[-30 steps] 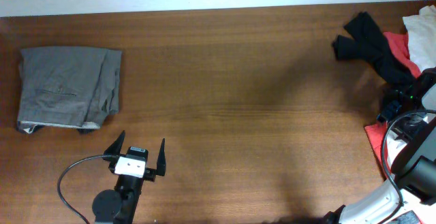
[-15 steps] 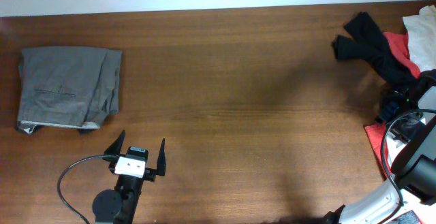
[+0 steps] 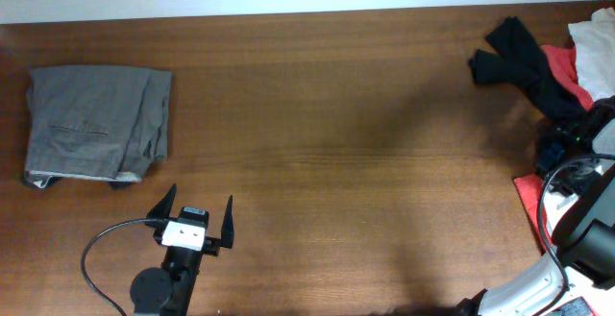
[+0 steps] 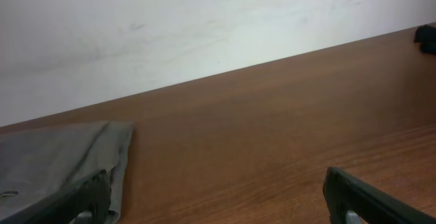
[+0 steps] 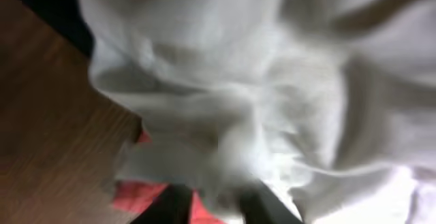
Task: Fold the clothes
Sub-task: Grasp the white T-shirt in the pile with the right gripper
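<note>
White short-sleeved T-shirt of thin fabric (image 5: 225, 81) is lying crumpled in a heap at the far right edge of the brown wooden table (image 3: 336, 114). A red garment (image 5: 136, 198) is peeking out from under its edge, and a black garment (image 3: 514, 57) is sprawling just beside the pile. No fold is showing in the shirt, so by my judgement the whole job is waiting to be done: pulling it clear of the heap, spreading it flat, then folding it. Grey-brown trousers (image 3: 96, 124) are lying folded at the table's left end, well apart from it.

The right gripper (image 5: 214, 207) is pressing into the shirt, its 2 dark fingers sitting in the cloth with a ridge of white fabric bunching between them. Whether they are clamping that ridge I cannot tell. The left gripper (image 3: 200, 222) is hovering near the front edge with its jaws standing wide apart, holding nothing, well apart from the shirt.
</note>
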You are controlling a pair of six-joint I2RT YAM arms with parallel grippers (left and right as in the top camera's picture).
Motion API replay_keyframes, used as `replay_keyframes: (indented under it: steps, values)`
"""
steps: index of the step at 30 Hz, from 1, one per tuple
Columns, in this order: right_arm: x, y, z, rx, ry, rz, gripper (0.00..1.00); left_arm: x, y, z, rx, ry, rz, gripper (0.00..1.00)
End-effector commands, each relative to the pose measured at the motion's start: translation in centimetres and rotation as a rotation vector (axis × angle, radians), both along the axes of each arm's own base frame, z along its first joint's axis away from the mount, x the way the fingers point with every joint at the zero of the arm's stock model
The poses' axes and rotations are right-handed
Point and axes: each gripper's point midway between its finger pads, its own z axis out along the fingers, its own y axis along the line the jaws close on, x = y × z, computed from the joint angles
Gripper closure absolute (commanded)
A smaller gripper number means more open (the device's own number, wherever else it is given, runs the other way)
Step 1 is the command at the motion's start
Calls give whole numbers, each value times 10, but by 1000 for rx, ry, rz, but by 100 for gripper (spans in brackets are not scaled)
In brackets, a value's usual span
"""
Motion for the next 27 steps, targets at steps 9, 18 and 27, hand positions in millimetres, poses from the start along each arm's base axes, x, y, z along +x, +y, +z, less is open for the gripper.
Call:
replay_keyframes:
  steps: [9, 18, 27]
  values:
    - [15, -13, 25, -25, -32, -6, 96, 0, 0, -2, 13, -3, 3, 1]
    - [8, -13, 26, -24, -1, 8, 73, 0, 0, -2, 13, -3, 3, 1]
    - [6, -13, 24, -28, 12, 9, 60, 0, 0, -2, 13, -3, 3, 1]
